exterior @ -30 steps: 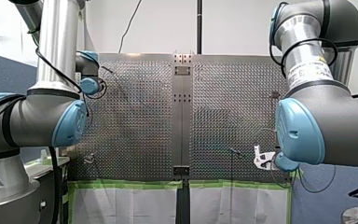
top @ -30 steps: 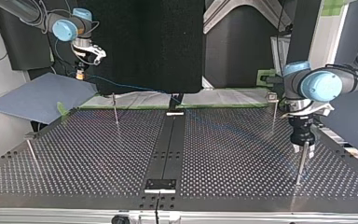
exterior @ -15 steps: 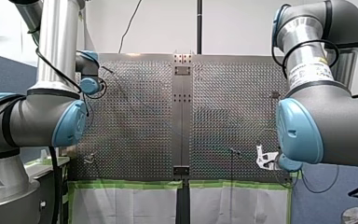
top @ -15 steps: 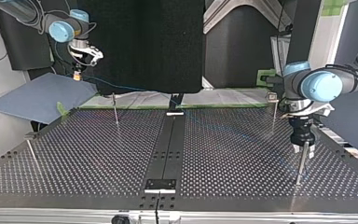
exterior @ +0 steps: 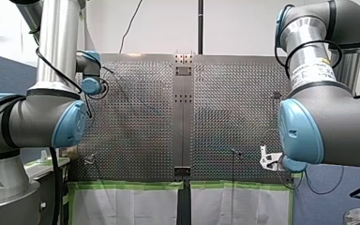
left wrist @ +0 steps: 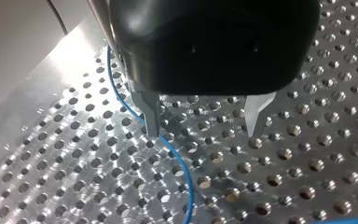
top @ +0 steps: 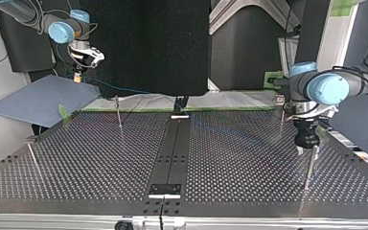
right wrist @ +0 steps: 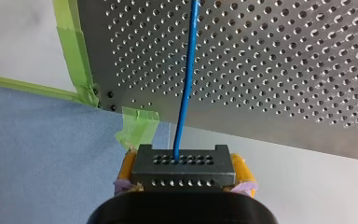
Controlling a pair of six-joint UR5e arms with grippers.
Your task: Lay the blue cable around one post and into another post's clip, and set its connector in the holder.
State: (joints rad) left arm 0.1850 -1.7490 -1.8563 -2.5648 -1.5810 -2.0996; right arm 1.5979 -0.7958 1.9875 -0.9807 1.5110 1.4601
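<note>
In the right wrist view my right gripper [right wrist: 183, 179] is shut on the black connector block [right wrist: 183, 167], with yellow pads on either side. The blue cable [right wrist: 186, 79] leaves the block and runs over the perforated plate. In the top view this gripper [top: 78, 76] hangs beyond the table's far left corner, and the cable [top: 139, 90] stretches from it toward the middle. My left gripper [left wrist: 204, 130] is open just above the plate, with the cable [left wrist: 177, 163] passing beside one metal finger [left wrist: 151, 116]. In the top view it [top: 306, 149] stands just behind a thin post [top: 308, 170].
Thin posts stand on the plate [top: 100, 158] at the top view's left [top: 118, 112], far left [top: 32, 155] and right rear [top: 281, 115]. A dark rail [top: 172, 148] runs down the middle to a small bracket [top: 164, 189]. Green tape and a blue sheet [top: 38, 98] lie past the far edge.
My right gripper has carried the connector further to the top view's left, drawing the cable along. My left gripper has shifted slightly toward the table's far side.
</note>
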